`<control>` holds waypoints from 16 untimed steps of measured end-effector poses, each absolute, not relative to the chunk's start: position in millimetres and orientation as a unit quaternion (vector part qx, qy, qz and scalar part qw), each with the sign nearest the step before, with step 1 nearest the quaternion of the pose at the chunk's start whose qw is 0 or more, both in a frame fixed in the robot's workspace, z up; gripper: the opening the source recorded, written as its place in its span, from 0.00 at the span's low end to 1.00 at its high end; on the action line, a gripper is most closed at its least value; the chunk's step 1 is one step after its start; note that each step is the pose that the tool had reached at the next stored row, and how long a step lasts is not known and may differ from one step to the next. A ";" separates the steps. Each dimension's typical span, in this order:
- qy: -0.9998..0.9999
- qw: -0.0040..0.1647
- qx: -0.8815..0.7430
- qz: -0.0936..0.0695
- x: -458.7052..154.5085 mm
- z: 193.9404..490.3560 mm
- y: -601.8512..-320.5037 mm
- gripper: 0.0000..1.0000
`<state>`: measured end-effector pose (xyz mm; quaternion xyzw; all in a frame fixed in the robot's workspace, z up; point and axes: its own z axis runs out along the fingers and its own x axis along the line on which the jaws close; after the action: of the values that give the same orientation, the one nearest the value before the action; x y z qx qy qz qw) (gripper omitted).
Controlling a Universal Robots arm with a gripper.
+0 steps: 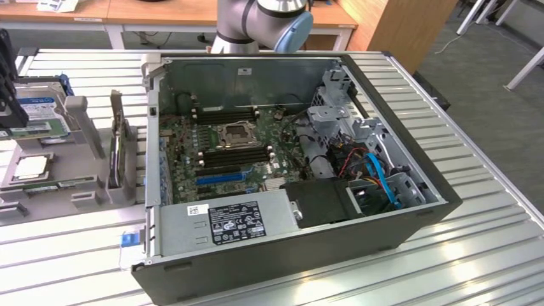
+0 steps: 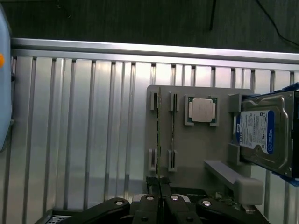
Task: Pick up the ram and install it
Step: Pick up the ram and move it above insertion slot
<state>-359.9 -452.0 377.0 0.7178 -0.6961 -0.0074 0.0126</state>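
Note:
The ram (image 2: 159,130) is a thin green stick held on edge above a grey parts holder (image 2: 196,154) on the slatted table. In the exterior view the ram (image 1: 58,185) hangs above that holder (image 1: 85,197), at the exterior view's left of the open computer case (image 1: 408,223). My gripper (image 2: 160,189) hangs well above the holder, its fingers closed on the stick. Black memory slots (image 1: 234,155) lie on the motherboard beside the processor socket (image 1: 234,132).
The holder also carries a processor chip (image 2: 202,110) and a blue-labelled hard drive (image 2: 264,133). Inside the case are a power supply (image 1: 234,222), a drive cage (image 1: 340,121), blue cables (image 1: 378,175) and a blue expansion slot (image 1: 223,177). The arm's column (image 1: 255,22) rises behind the case.

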 end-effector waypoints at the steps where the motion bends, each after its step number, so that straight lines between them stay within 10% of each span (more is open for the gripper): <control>1: -0.696 0.013 0.718 -0.007 -359.8 378.2 -452.0 0.12; 16: -0.696 0.013 0.718 -0.007 -359.1 392.8 -452.0 0.12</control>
<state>-359.1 -452.0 392.8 0.7178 -0.6961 -0.0074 0.0126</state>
